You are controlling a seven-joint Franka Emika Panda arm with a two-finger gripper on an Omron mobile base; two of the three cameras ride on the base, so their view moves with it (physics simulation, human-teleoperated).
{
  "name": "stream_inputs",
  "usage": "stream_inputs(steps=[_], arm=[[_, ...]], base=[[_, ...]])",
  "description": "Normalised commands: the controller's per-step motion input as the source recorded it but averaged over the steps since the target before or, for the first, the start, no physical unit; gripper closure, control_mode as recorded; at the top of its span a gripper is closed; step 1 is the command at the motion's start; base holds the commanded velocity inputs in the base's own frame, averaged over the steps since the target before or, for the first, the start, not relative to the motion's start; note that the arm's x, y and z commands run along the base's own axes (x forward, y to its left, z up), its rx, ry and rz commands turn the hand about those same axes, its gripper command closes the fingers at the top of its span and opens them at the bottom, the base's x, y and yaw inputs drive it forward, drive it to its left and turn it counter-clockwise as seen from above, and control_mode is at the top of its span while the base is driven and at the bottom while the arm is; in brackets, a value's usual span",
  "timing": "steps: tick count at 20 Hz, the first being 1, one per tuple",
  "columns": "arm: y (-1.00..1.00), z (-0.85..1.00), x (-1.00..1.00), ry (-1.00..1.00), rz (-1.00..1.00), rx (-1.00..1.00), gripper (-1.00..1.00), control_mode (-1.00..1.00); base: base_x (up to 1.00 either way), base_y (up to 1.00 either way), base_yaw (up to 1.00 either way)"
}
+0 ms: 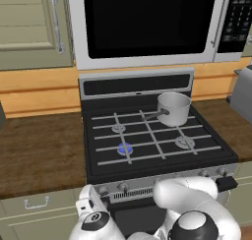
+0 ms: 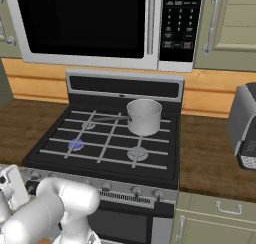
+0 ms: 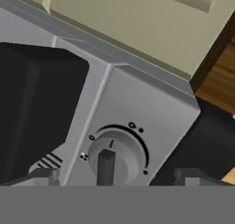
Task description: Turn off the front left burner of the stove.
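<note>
Spread wide, my end effector frames a round silver knob at the bottom middle of the hand view, one fingertip low at the left and the other low at the right, neither touching the knob. From the left base view, going left to right: a brown bench fills the left side, then the stove sits at the centre. The front left burner glows blue just left of centre, so it is lit. A steel saucepan stands on the back right grate, upper right of the stovetop. A microwave hangs across the top.

I judge the step in hand is the approach to the knob, with the grip not yet made. The knob's raised bar points toward the bottom of the hand view. Next I need to push forward, close on that bar squarely, and rotate until the flame dies. I cannot confirm from these views that this knob governs the front left burner.
</note>
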Motion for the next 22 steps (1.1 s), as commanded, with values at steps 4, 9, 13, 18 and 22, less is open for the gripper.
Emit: stream_inputs(steps=[4, 9, 13, 18, 22], arm=[[0.01, -0.52, 0.30, 0.00, 0.05, -0.01, -1.00, -1.00], [0.00, -0.33, 0.25, -0.04, 0.06, 0.00, -1.00, -1.00], [0.00, 0.08, 0.02, -0.04, 0.02, 0.00, -1.00, -1.00], [-0.11, 0.15, 0.00, -0.04, 0.03, 0.00, -1.00, -1.00], [-0.16, -0.01, 0.01, 0.00, 0.03, 0.00, -1.00, -1.00]], base=[[0.00, 0.00, 0.00], [0.00, 0.00, 0.00], [0.00, 0.00, 0.00], [0.00, 0.00, 0.00], [0.00, 0.00, 0.00]])
